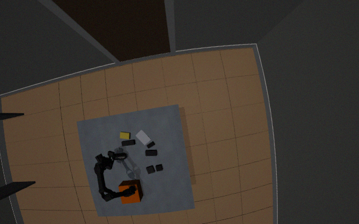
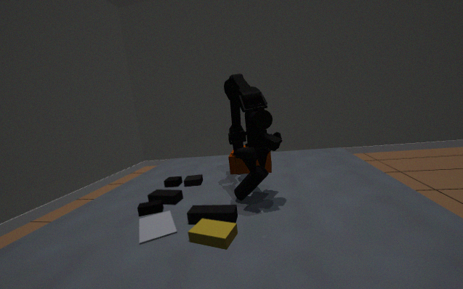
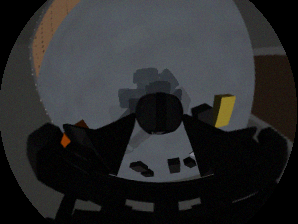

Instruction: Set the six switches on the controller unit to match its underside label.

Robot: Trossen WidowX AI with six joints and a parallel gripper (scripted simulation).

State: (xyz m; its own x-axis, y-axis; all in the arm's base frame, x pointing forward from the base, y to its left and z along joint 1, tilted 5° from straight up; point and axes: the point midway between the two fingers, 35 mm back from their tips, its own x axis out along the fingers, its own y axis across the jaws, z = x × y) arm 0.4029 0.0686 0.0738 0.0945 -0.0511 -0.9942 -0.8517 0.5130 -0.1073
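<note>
tool [image 1: 118,156] [image 2: 259,169] [image 3: 158,116] grasping dark rounded unit [image 1: 122,156] [image 2: 249,185] [image 3: 159,111], tilted above bench [image 1: 172,194] [image 2: 320,239] [image 3: 150,40]

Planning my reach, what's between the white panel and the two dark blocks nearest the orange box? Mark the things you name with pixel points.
Top view: a small dark block [image 1: 150,144] [image 2: 150,208] [image 3: 189,162], then a larger dark block [image 1: 151,152] [image 2: 165,197] [image 3: 173,165].

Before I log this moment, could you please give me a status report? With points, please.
Gripper [image 1: 118,156] [image 2: 256,176] [image 3: 158,116] shut on dark round-ended unit [image 1: 120,156] [image 2: 250,184] [image 3: 159,111], apparently the controller. Unit tilted above bench [image 1: 166,124] [image 2: 320,225] [image 3: 150,45]; settings unreadable. Nothing seen touching its lower end.

Six dark units [image 1: 151,152] [image 2: 165,197] [image 3: 173,165], one yellow block [image 1: 124,135] [image 2: 212,229] [image 3: 225,111], one white panel [image 1: 143,137] [image 2: 157,227]
</note>
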